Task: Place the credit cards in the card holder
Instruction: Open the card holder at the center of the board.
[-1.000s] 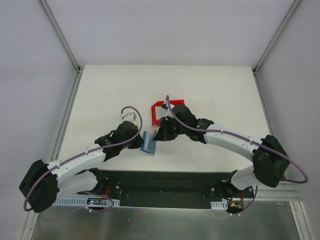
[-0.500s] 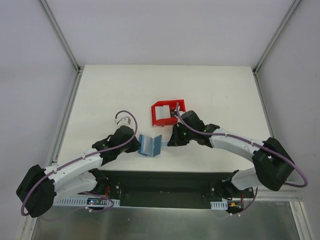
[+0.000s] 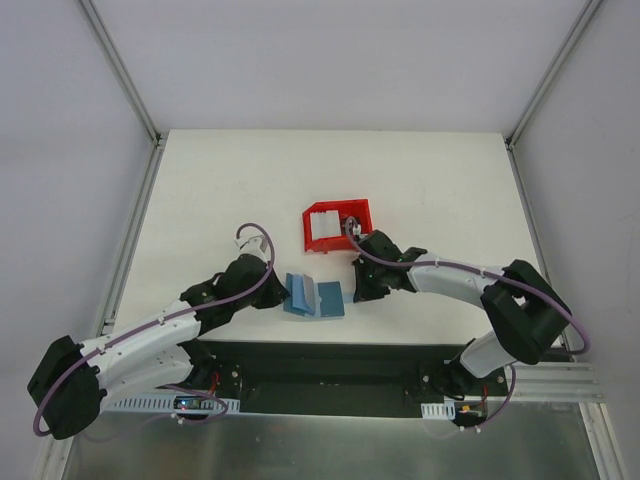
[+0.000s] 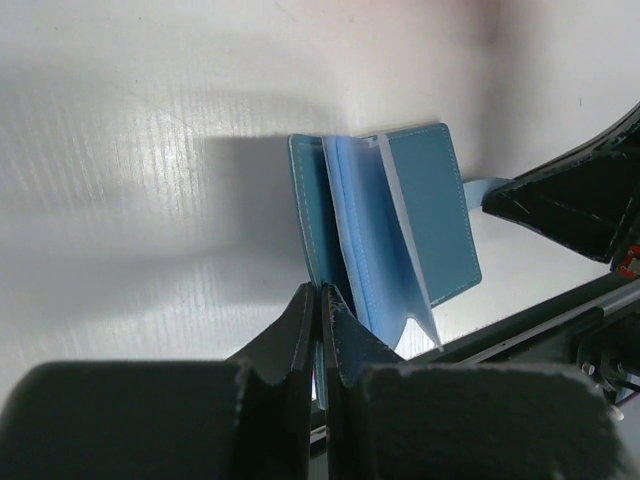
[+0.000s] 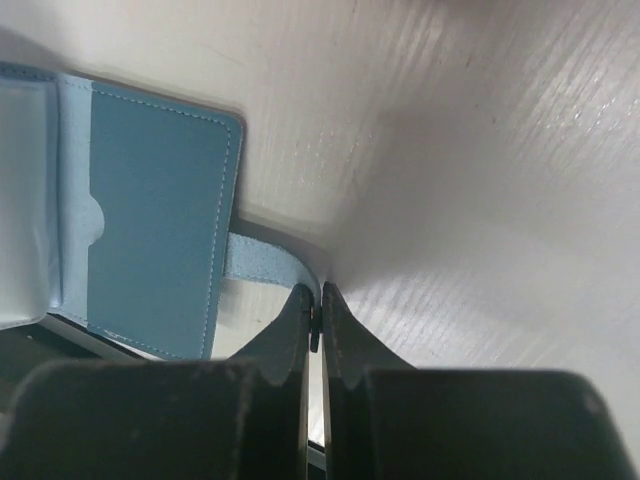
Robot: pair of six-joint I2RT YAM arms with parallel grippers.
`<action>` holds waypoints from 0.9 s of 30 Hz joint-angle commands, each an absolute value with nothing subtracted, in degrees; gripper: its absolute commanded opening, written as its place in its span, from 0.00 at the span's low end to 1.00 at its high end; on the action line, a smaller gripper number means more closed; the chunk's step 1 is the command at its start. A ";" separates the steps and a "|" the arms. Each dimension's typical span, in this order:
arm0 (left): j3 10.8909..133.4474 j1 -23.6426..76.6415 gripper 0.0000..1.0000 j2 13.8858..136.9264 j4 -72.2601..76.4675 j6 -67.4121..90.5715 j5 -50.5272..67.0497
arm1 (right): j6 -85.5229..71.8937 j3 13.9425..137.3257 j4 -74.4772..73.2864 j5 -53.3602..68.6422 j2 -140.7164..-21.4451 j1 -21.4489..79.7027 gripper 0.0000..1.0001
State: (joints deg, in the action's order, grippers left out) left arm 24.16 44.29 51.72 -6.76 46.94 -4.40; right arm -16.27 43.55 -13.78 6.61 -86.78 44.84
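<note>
White surface [image 3: 200, 200] w/ grey walls and metal rails round it, arm bases at the near edge. Red bin [image 3: 360, 208] sits mid-surface, just beyond the right arm's wrist. Inside it, on the left half, lie pale credit cards [image 3: 323, 227]: flat, white-ish, can't tell how many are stacked. Right part of the bin is partly hidden by the arm's cable, contents there unclear

Card holder [image 3: 312, 297] is on the surface nearer the bases than the bin, btwn the two grippers and apart from the bin. It's open: teal-blue outer cover w/ lighter stitching along the edge, paler blue pockets inside. In the left wrist view one cover stands up off the surface while the other half [image 4: 425, 215] lies about flat, inner leaves fanned btwn them. Right wrist view shows a flat teal pocket panel [image 5: 160, 230] w/ a half-round thumb notch on its left edge and a glossy pale sleeve beside it

Left gripper [image 4: 318, 298] is pinched tight on the edge of the upright cover, fingers nearly meeting. Right gripper [image 5: 314, 300] is likewise closed down narrow, nipping the end of the snap tab [image 5: 262, 260], a pale blue strap running out from the flat panel's edge twd the fingers. The tab is lifted slightly, casting a shadow on the surface
</note>
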 commanded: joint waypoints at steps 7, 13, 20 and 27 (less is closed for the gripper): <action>24.26 45.35 0.00 51.94 -8.09 48.78 -5.62 | -14.85 47.03 -18.46 2.99 -83.69 45.00 0.23; 25.05 46.14 0.00 51.85 -8.08 49.04 -6.77 | -16.96 47.37 -18.02 4.13 -75.25 45.09 0.43; 26.10 47.28 0.00 53.00 -8.09 49.92 -7.56 | -21.00 50.61 -13.54 5.10 -74.26 48.24 0.51; 26.89 48.34 0.00 53.61 -8.09 50.54 -8.26 | -23.82 58.88 -14.15 2.12 -84.28 55.36 0.58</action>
